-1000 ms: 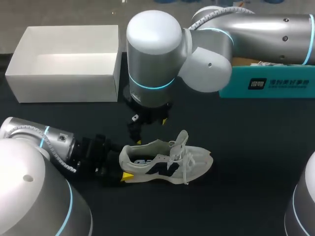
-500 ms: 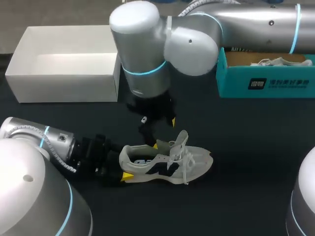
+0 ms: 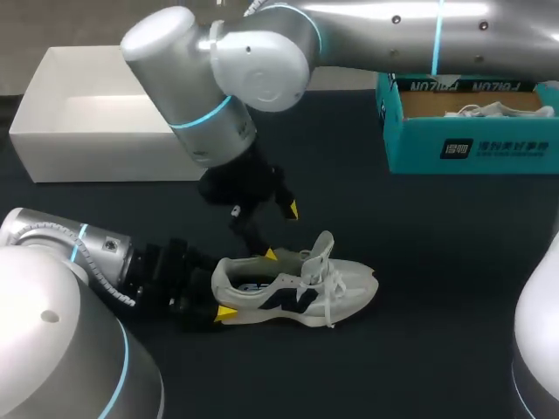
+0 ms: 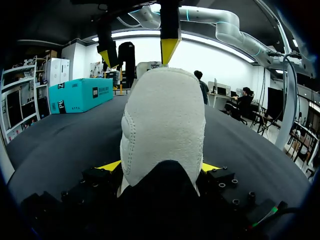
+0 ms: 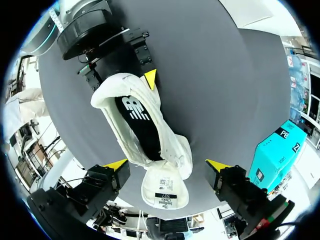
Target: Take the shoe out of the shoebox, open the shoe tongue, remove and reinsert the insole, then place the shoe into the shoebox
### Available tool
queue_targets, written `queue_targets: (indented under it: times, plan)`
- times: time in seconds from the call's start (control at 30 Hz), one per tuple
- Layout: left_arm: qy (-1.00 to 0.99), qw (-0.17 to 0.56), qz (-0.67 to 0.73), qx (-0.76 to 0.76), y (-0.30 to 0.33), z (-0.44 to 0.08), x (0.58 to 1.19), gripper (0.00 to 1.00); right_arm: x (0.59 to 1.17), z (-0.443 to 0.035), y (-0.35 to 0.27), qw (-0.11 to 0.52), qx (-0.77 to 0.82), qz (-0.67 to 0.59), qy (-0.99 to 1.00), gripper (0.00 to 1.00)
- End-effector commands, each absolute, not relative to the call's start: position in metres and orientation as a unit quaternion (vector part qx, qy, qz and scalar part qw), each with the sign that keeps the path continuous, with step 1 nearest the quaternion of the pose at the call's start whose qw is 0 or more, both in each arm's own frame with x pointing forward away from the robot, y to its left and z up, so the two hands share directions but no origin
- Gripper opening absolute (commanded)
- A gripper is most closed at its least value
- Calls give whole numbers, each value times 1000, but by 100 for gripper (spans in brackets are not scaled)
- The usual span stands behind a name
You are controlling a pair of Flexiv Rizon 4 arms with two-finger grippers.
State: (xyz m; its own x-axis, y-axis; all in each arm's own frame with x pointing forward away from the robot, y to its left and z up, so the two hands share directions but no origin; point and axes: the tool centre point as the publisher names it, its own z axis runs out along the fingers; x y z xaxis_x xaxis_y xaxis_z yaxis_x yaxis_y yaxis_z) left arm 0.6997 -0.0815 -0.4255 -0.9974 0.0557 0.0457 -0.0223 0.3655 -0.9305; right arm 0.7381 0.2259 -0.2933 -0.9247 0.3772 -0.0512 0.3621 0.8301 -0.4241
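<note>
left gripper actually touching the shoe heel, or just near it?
Touching. The left wrist view shows the heel of the shoe sitting between the left gripper's two yellow tips, each one against a side of the heel with no gap.

table (image 3: 437, 349): black | box (image 3: 113, 159): white, open-topped, far-left corner

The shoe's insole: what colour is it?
The insole is black with a white mark on it, clearest in the right wrist view.

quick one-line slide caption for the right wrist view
Right jaws open on either side of the white shoe at its folded-out tongue; left jaws clamp the heel.
</note>
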Motion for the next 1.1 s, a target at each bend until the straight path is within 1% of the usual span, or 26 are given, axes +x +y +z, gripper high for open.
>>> queue_targets:
  times: [0.03,0.23,0.33,0.87,0.93,0.97,1.0,1.03,1.1]
  plan:
    - [-826,34,563,-10,-83,-429,698,0,739,-289,233,-17,-172,216,-961,100]
    - [-826,34,563,-10,-83,-429,698,0,743,-288,235,-51,-156,164,-973,100]
    - [-826,34,563,-10,-83,-429,698,0,745,-286,237,-23,-141,186,-972,100]
    - [-826,34,563,-10,-83,-429,698,0,745,-286,237,-23,-141,186,-972,100]
    - [-826,34,563,-10,-83,-429,698,0,742,-286,238,-47,-143,129,-980,100]
    - [-826,34,563,-10,-83,-429,698,0,741,-286,238,-49,-144,117,-981,100]
    - [-826,34,563,-10,-83,-429,698,0,739,-287,237,-54,-144,91,-984,83]
    - [-826,34,563,-10,-83,-429,698,0,737,-287,237,-57,-145,78,-985,35]
    - [-826,34,563,-10,-83,-429,698,0,733,-286,236,-59,-142,60,-986,0]
